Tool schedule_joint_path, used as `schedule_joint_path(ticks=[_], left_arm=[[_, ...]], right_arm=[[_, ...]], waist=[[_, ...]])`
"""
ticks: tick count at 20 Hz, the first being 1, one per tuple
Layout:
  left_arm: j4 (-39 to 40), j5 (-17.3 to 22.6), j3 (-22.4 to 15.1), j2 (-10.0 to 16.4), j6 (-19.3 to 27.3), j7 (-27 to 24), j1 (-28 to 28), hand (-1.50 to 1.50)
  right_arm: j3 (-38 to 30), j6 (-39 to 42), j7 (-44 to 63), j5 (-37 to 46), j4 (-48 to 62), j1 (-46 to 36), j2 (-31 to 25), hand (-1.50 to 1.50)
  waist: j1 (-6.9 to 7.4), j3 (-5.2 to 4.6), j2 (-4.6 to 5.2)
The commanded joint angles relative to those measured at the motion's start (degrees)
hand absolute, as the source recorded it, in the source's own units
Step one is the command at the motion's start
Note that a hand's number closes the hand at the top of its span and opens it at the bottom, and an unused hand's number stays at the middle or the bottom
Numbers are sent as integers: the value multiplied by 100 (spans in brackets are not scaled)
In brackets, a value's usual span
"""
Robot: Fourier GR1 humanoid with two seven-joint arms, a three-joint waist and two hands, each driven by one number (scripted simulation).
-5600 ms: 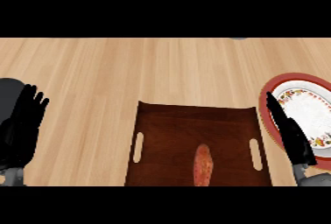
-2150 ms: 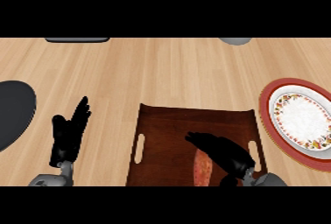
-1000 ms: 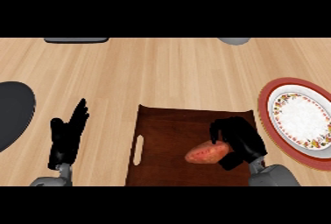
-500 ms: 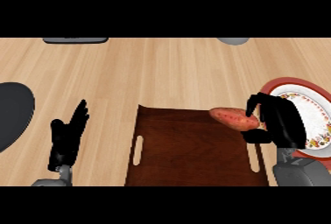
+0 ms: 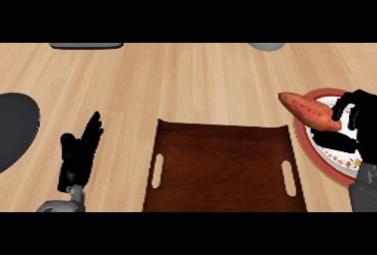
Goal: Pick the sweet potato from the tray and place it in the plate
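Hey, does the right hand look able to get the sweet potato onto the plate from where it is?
Likely yes: the right hand, curled round the sweet potato, hangs over the plate, with nothing between them.

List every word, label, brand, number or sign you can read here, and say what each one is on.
None: no readable text shows anywhere in the head view.
plate: only a small coloured pattern inside its red rim, no letters or numbers.
tray: plain dark surface with two handle slots, no marking.
sweet potato, held in the right hand: unmarked.
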Motion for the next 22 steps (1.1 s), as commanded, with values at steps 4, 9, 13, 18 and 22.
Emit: schedule_joint_path(ticks=[4,9,13,18,22], left_arm=[[-44,-89,-75,-158,-46,156,-118,0],[-264,-103,83,14,-137,231,-9,0],[58,123,407,260,-466,52,-173,0],[251,-48,254,14,-290,-9,-263,0],[-25,-63,127,-135,-229,32,-5,0]], right_arm=[[-897,-266,-388,-380,1034,-243,-290,150],[-1457,-128,-902,-796,2068,-603,-835,150],[-1386,-417,-1062,-518,3296,-1168,-922,150],[-1438,130,-1359,-822,4293,-1362,-1125,150],[-1481,622,-1826,-1201,4870,-1217,-1112,150]], waist=[[37,3,12],[48,4,13],[83,3,27],[89,4,31],[98,5,23]])
